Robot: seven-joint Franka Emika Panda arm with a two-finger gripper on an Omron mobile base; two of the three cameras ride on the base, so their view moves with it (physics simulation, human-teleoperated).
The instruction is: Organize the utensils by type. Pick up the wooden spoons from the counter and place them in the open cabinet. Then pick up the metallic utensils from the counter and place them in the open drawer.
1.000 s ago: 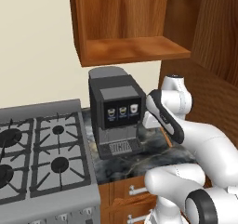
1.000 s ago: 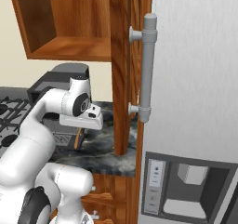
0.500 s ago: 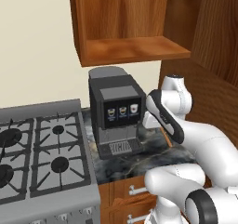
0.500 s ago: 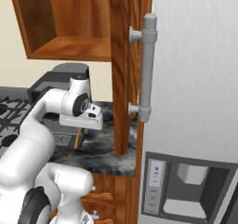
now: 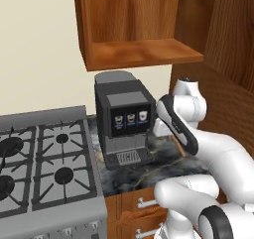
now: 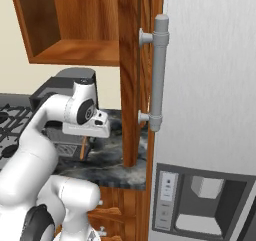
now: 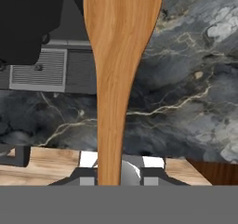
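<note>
My gripper [image 7: 111, 179] is shut on a wooden spoon [image 7: 116, 79], whose handle runs up from between the fingers to a broad orange-brown blade. From the right base the spoon [image 6: 84, 148] hangs below the hand [image 6: 86, 130], just above the marble counter [image 6: 110, 165] and in front of the coffee machine. The open cabinet [image 5: 144, 52] hangs above, its shelf bare. In the left base view my own arm hides the gripper. The metallic utensils are out of view. A strip of light wood [image 7: 46, 165] lies past the counter's edge; I cannot tell whether it is the drawer.
A black coffee machine [image 5: 124, 119] stands on the counter [image 5: 149, 171] under the cabinet. A gas stove [image 5: 39, 168] adjoins it on the left. A tall wooden panel and a grey fridge [image 6: 210, 110] with a long handle [image 6: 157, 70] close off the right side.
</note>
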